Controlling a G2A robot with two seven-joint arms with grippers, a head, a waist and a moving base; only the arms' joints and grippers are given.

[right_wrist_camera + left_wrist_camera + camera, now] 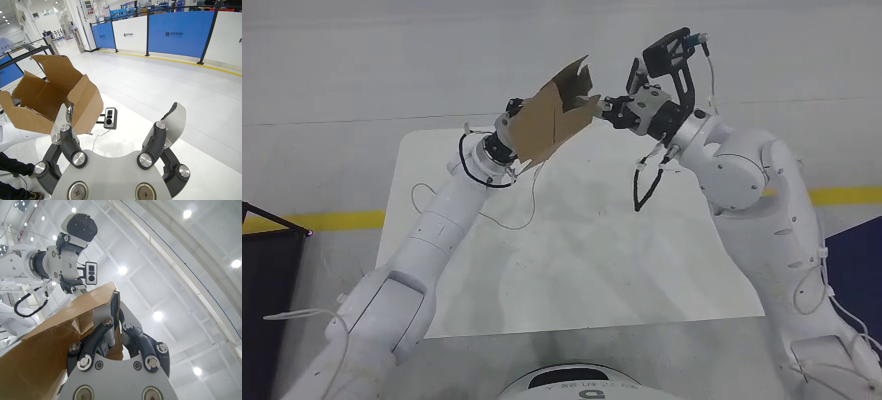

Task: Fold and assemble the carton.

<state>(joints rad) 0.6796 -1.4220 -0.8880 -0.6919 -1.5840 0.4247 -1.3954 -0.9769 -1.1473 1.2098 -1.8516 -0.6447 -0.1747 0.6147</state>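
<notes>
The brown carton (554,112) hangs in the air over the far side of the table, partly unfolded, with its flaps spread. My left gripper (115,306) is shut on one edge of the carton (56,332), holding it from below on the left (512,118). Beside the carton's right flap my right gripper (614,108) stands open. In the right wrist view the carton (47,94) shows its hollow inside. One finger (60,117) of the right gripper (119,113) lies against a flap, and the other finger is spread wide with nothing between.
The white table (572,250) lies below both arms, its bare top stretching toward me. A black stand (262,260) is at the left beyond the table's edge. A yellow floor line (842,195) runs beneath the table.
</notes>
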